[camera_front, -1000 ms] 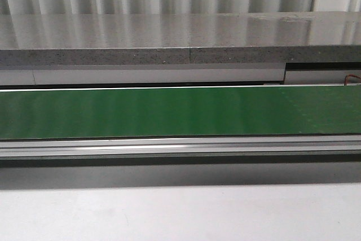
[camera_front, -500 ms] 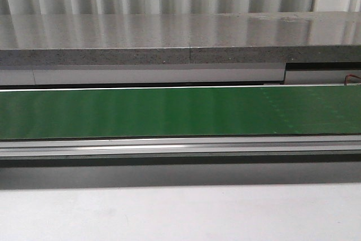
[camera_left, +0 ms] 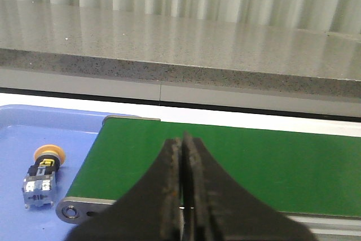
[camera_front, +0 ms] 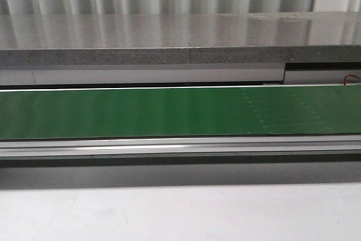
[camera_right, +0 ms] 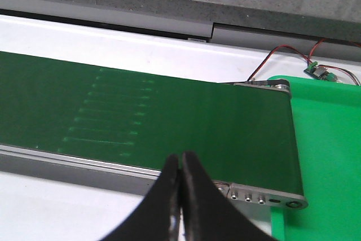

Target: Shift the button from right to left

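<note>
The button (camera_left: 42, 171), with a yellow-orange round head and a blocky body, lies on its side in a blue tray (camera_left: 34, 134) beside the left end of the green belt (camera_left: 254, 156). My left gripper (camera_left: 182, 142) is shut and empty, hovering over the belt's near edge, to the right of the button. My right gripper (camera_right: 180, 159) is shut and empty above the near rail by the belt's right end (camera_right: 265, 134). The front view shows only the bare belt (camera_front: 169, 111); neither gripper nor the button appears there.
A green tray (camera_right: 327, 139) sits past the belt's right end, with a small circuit board and red wires (camera_right: 318, 70) behind it. A grey stone ledge (camera_front: 169, 40) runs behind the belt. A white tabletop (camera_front: 169, 213) lies in front.
A faint patch of marks on the belt has moved leftward; the belt is running right to left. My left gripper has moved lower and a little sideways.
</note>
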`<state>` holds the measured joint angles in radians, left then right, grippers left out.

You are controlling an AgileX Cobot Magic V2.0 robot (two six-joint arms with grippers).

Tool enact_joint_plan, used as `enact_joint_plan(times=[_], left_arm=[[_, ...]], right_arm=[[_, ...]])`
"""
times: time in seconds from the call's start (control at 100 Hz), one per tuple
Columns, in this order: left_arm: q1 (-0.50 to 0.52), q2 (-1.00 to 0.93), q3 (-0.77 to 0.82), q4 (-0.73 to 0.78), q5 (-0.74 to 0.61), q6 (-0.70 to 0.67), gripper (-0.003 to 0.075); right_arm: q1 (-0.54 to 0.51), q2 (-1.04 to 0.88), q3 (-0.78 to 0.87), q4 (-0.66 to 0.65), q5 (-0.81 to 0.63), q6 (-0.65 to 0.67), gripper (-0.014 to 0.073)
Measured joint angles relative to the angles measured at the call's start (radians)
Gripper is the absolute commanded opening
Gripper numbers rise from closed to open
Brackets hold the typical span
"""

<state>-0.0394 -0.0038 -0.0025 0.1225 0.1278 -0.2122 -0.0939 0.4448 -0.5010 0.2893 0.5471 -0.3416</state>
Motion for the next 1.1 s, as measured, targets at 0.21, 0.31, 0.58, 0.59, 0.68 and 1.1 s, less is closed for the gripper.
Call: enact_joint_plan(times=[0.21,0.31,0.58,0.59,0.68,1.1], left_arm=[[0.000,0.000,0.000,0.000,0.000,0.000,-0.0020],[0.000,0.000,0.000,0.000,0.000,0.000,-0.0020],[0.000,0.000,0.000,0.000,0.000,0.000,-0.0020],[0.000,0.000,0.000,0.000,0.000,0.000,-0.0020],[0.000,0.000,0.000,0.000,0.000,0.000,-0.0020],[0.000,0.000,0.000,0.000,0.000,0.000,-0.0020]], right_arm=[[0.000,0.000,0.000,0.000,0.000,0.000,-0.0067],[0.000,0.000,0.000,0.000,0.000,0.000,-0.0067],[0.000,0.000,0.000,0.000,0.000,0.000,-0.0067],[0.000,0.000,0.000,0.000,0.000,0.000,-0.0067],[0.000,0.000,0.000,0.000,0.000,0.000,-0.0067],[0.075,-0.078,0.127,-0.097,-0.183,0.093,-0.0067]])
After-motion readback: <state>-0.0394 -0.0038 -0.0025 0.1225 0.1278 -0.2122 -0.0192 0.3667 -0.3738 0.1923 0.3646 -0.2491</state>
